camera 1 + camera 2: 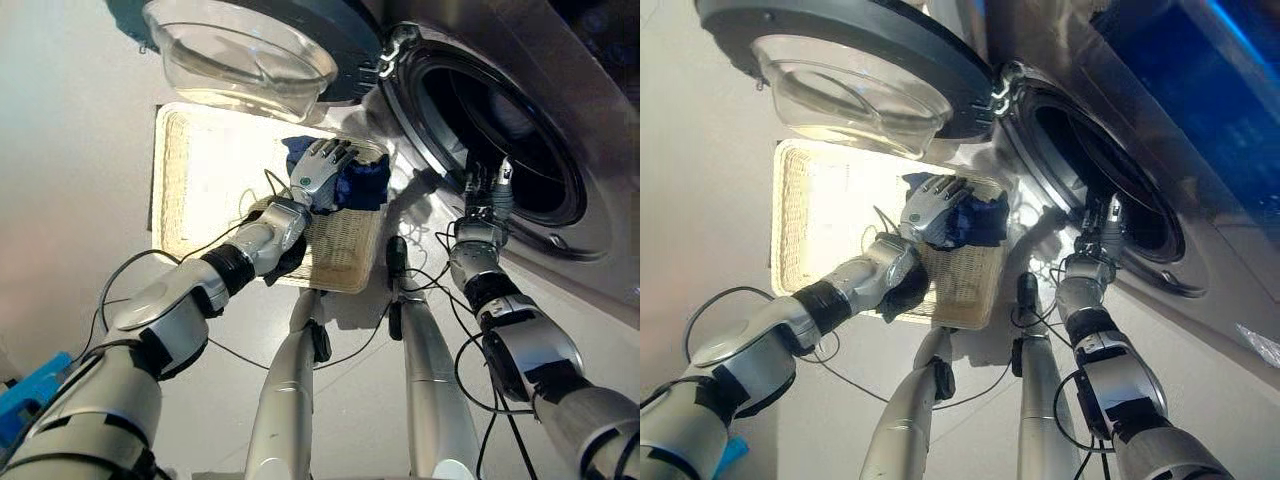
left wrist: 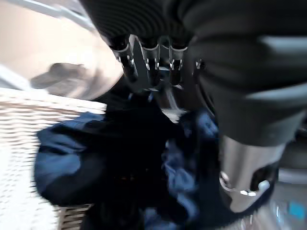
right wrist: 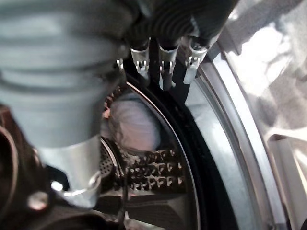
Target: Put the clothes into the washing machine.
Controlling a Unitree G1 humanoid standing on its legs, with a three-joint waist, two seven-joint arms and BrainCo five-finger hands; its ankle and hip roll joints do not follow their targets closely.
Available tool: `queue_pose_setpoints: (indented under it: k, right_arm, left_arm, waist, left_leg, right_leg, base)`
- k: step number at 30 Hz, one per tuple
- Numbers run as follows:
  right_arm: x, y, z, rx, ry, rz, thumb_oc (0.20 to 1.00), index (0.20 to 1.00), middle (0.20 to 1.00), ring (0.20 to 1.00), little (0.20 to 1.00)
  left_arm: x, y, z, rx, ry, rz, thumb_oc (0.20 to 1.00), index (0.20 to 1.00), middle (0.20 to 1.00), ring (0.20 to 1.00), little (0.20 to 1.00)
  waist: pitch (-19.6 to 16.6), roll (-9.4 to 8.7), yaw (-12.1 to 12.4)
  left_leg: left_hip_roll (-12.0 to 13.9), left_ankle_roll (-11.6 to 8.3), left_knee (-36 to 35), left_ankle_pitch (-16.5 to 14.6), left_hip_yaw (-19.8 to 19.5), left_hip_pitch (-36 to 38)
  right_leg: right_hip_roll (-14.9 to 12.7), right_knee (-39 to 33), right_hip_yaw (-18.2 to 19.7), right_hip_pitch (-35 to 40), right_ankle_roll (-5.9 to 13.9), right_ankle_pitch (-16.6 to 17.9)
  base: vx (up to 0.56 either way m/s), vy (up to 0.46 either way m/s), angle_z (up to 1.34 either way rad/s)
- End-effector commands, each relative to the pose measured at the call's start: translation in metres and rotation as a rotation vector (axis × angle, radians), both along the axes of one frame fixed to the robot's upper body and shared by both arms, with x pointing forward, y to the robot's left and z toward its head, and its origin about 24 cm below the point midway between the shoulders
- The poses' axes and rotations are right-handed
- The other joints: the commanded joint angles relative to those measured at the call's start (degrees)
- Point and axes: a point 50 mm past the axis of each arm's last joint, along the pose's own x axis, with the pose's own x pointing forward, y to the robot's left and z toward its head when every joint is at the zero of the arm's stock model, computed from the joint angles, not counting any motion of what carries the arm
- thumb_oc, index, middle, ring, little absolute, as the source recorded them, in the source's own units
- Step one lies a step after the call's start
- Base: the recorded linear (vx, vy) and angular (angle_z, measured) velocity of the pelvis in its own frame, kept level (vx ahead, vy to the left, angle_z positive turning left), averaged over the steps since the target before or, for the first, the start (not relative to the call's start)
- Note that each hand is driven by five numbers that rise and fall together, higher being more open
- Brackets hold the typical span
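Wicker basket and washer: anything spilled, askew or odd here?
Nothing stands out. The dark blue clothes lie inside the wicker basket under the left hand; the washing machine door is open, and the right hand is at the drum opening.

Pale grey smooth floor (image 1: pixel 70 180); bright light patch; blue object (image 1: pixel 28 395) at edge.

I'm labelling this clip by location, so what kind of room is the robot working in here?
Probably a laundry area at home. A front-loading washing machine stands with its round glass door swung open, and a wicker basket sits on the pale floor before it. The left hand rests on dark blue clothes in the basket.
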Motion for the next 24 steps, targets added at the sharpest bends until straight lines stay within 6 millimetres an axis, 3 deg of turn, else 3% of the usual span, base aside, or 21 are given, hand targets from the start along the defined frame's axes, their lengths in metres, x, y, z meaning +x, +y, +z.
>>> queue_pose_setpoints:
  k: [1, 8, 12, 18, 24]
  right_arm:
    - [0.000, 0.003, 0.015, -0.019, -0.091, -0.006, 1.000, 1.000, 1.000, 1.000, 1.000]
    - [-0.002, 0.032, 0.014, 0.033, -0.173, 0.060, 1.000, 1.000, 1.000, 1.000, 1.000]
    - [-0.003, 0.041, 0.018, 0.050, -0.218, 0.080, 1.000, 1.000, 1.000, 1.000, 1.000]
    - [-0.009, 0.063, 0.031, 0.112, -0.347, 0.141, 1.000, 1.000, 1.000, 1.000, 1.000]
    - [-0.014, 0.067, 0.038, 0.135, -0.436, 0.172, 1.000, 1.000, 1.000, 1.000, 1.000]
  left_arm:
    - [0.007, 0.002, 0.010, 0.093, -0.036, 0.057, 1.000, 1.000, 1.000, 1.000, 1.000]
    - [0.017, 0.018, -0.009, 0.217, 0.054, 0.263, 1.000, 1.000, 1.000, 1.000, 1.000]
    - [0.020, 0.029, -0.010, 0.209, 0.061, 0.345, 1.000, 1.000, 1.000, 1.000, 1.000]
    - [0.026, 0.061, 0.002, 0.226, 0.048, 0.570, 1.000, 1.000, 1.000, 1.000, 1.000]
    - [0.026, 0.082, 0.015, 0.229, 0.003, 0.695, 1.000, 1.000, 1.000, 1.000, 1.000]
  waist:
    - [-1.3, 1.62, -1.0]
    - [-1.3, -0.35, -1.9]
    - [-1.3, -1.26, -2.0]
    - [-1.3, -3.71, -2.4]
    - [-1.3, -4.57, -2.5]
  left_leg:
    - [-2.5, -2.98, 6.2, -5.1, 3.2, -1.0]
    - [-1.8, -3.61, 5.6, -4.4, 3.6, -2.4]
    - [-1.6, -3.73, 5.2, -4.0, 3.5, -3.5]
    - [-0.9, -4.10, 4.5, -3.3, 3.2, -7.0]
    - [-0.3, -4.43, 4.4, -2.9, 3.0, -9.3]
  right_leg:
    - [1.4, -6.5, -3.7, 2.6, 5.89, 6.2]
    - [2.3, -7.8, -3.0, 1.9, 6.22, 7.2]
    - [2.6, -8.6, -2.9, 1.0, 6.46, 7.9]
    - [3.2, -10.0, -2.6, -1.9, 7.17, 9.7]
    - [3.2, -10.6, -2.3, -4.2, 7.56, 10.4]
  base:
    - [0.00, -0.004, -0.19]
    - [0.00, -0.019, -0.08]
    - [-0.01, -0.044, -0.04]
    - [-0.01, -0.051, -0.04]
    - [0.00, 0.000, 0.00]
